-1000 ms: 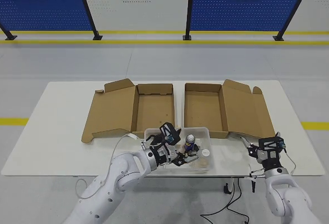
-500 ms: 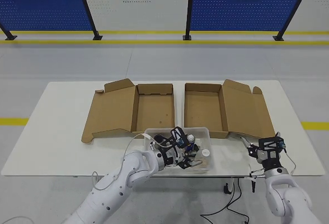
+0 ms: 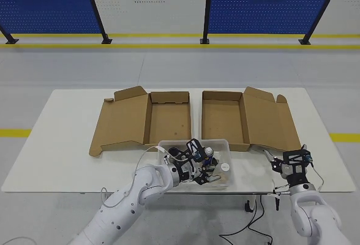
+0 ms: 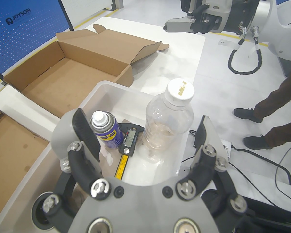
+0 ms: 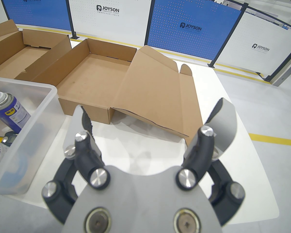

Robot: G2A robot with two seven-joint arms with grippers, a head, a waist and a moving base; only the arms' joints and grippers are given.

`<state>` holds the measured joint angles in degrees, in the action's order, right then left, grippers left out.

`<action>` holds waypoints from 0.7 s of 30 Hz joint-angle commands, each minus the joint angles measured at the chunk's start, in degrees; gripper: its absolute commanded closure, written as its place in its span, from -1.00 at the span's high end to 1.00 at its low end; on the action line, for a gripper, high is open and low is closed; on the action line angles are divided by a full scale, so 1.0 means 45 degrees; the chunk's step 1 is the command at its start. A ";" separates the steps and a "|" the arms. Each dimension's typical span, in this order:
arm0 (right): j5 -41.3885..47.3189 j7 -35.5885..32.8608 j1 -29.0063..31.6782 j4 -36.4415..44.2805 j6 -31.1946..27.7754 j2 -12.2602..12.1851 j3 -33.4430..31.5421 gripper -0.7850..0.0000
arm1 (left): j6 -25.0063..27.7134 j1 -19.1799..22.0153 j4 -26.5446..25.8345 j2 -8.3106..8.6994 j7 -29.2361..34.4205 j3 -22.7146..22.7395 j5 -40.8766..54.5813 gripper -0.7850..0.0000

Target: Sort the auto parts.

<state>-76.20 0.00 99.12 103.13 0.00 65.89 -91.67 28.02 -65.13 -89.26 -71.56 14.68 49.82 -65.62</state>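
Observation:
A clear plastic bin (image 3: 217, 141) stands at the table's front edge. It holds a blue spray can (image 4: 108, 129), a digital caliper (image 4: 129, 139) and a clear bottle with a white cap (image 4: 168, 120). My left gripper (image 4: 143, 133) hovers open over the bin. One of its pads sits beside the can and the other by the bin's outer wall, with the bottle between them and untouched. From above, the left gripper (image 3: 203, 166) sits next to the can (image 3: 208, 153). My right gripper (image 5: 154, 120) is open and empty over bare table, right of the bin (image 5: 26, 127).
Two open cardboard boxes lie behind the bin with their flaps spread, a left box (image 3: 168, 122) and a right box (image 3: 221, 119). The right box's lid (image 5: 157, 98) lies just ahead of my right gripper. Cables hang below the table's front edge.
My left gripper has moved right across the bin, from its left part to over the can and bottle, then held still. The right arm has not moved.

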 commanded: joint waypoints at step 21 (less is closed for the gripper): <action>0.0000 0.0000 0.0000 0.0000 0.0000 0.0000 0.0000 1.00 | 0.0642 0.2016 0.2868 -0.1070 -0.1199 -0.2158 0.1234 1.00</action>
<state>-76.20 0.00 99.12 103.13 0.00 65.89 -91.67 30.70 -56.47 -77.17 -76.12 9.45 40.53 -60.33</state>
